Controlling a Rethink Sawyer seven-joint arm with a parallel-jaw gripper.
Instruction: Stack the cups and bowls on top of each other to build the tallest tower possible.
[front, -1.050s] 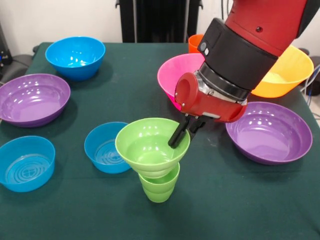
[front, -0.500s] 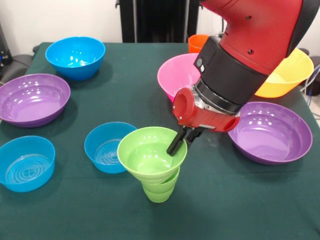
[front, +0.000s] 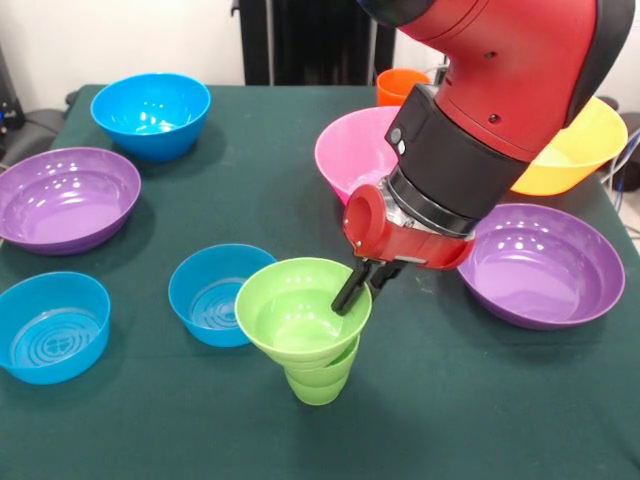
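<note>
The small lime green bowl (front: 295, 315) sits tilted slightly on the ridged lime green cup (front: 318, 382) near the table's front middle, forming a short tower. My gripper (front: 358, 285) comes down from the upper right and is shut on the bowl's right rim, one dark finger inside the bowl. The orange cup (front: 398, 86) stands at the back, partly hidden behind the arm. A pink bowl (front: 350, 150) and a yellow-orange bowl (front: 585, 150) lie behind the arm.
Purple bowls lie at the left (front: 65, 195) and at the right (front: 540, 265). Blue bowls sit at the back left (front: 150, 110), just left of the green stack (front: 205, 295), and at the front left (front: 50, 325). The table is dark green cloth.
The gripper has come down and slightly left with the green bowl, which now sits lower and deeper over the green cup.
</note>
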